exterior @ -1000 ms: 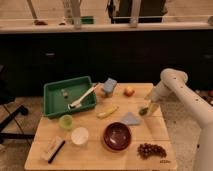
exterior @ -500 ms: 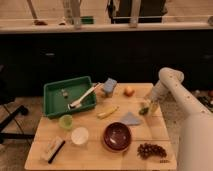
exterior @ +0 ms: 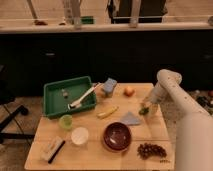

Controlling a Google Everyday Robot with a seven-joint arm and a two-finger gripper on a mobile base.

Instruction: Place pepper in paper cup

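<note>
The small green pepper (exterior: 144, 110) lies on the wooden table (exterior: 95, 155) near its right edge. My gripper (exterior: 147, 107), at the end of the white arm (exterior: 167, 82), is down right at the pepper, touching or just over it. The white paper cup (exterior: 79, 136) stands upright at the front left-middle of the table, well to the left of the gripper and apart from it.
A green tray (exterior: 54, 105) holding a white utensil (exterior: 82, 96) is at the back left. A blue box (exterior: 109, 86), an orange fruit (exterior: 129, 91), a yellow banana piece (exterior: 107, 112), a grey-blue cloth (exterior: 131, 119), a dark red bowl (exterior: 118, 136), grapes (exterior: 151, 150), a green cup (exterior: 65, 121) and a brush (exterior: 52, 149) are also there.
The arm's upper links have swung at the right side of the view, while the gripper has stayed at the pepper. The pepper and the cup have not moved.
</note>
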